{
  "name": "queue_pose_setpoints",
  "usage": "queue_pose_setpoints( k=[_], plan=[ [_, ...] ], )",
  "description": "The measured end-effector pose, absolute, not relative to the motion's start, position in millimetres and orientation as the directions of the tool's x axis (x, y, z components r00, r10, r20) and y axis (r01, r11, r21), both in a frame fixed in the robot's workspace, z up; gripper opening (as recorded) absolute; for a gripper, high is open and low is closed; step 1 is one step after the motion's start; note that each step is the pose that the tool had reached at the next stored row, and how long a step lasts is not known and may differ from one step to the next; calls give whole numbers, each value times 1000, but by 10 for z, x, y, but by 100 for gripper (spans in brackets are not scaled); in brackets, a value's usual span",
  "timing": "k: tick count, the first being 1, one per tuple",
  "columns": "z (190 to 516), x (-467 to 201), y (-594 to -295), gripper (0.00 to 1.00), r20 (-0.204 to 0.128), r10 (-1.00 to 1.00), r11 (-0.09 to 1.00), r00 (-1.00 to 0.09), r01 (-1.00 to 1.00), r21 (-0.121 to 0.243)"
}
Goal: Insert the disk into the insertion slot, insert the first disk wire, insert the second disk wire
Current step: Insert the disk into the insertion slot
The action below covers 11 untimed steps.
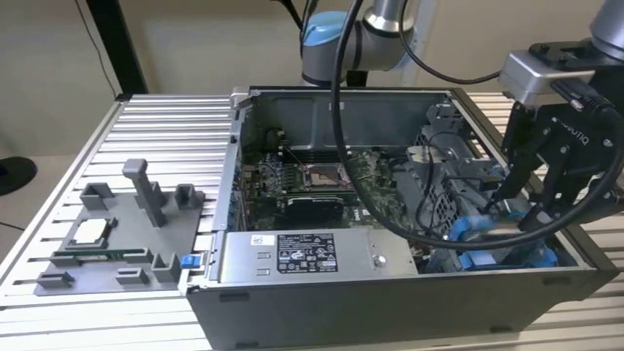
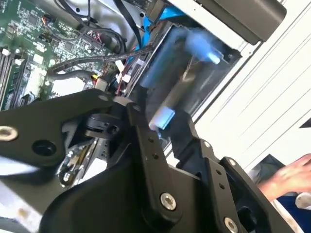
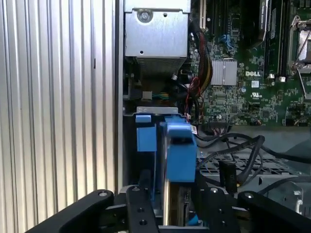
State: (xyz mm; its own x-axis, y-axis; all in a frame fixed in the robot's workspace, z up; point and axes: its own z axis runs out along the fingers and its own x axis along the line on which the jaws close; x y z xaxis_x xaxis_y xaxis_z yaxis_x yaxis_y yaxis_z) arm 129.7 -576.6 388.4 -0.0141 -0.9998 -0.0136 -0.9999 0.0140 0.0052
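Observation:
The disk (image 1: 484, 225), silver-grey in a bright blue carrier, hangs tilted and edge-down over the front right corner of the open computer case. My gripper (image 1: 524, 209) is shut on it from above. In the first wrist view the blue carrier (image 3: 180, 150) stands between my black fingers (image 3: 142, 196). The second wrist view shows the disk (image 2: 182, 87) blurred beyond the gripper (image 2: 165, 127). The insertion slot (image 1: 507, 257), a bay of the grey metal cage with blue tabs (image 3: 146, 133) at its mouth, lies just below the disk. Whether the disk's lower edge is inside the slot is hidden.
Black cables (image 1: 443, 219) loop over the cage (image 3: 243, 165) beside the disk. A silver power-supply box (image 1: 317, 252) sits along the case front, the motherboard (image 1: 322, 183) behind it. A grey fixture tray (image 1: 117, 234) stands on the slatted table. A hand (image 2: 286, 177) shows past the case.

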Motion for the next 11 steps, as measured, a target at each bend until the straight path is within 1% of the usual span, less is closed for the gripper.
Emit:
queue_pose_setpoints(
  k=[4,7,11],
  plan=[
    [4055,1297,-5765,100,-14,-1000,14,-14,-1000,5],
    [4069,1260,-5732,100,-14,-1000,14,-14,-1000,5],
    [4065,1189,-5600,100,-14,-1000,14,-14,-1000,4]
  ],
)
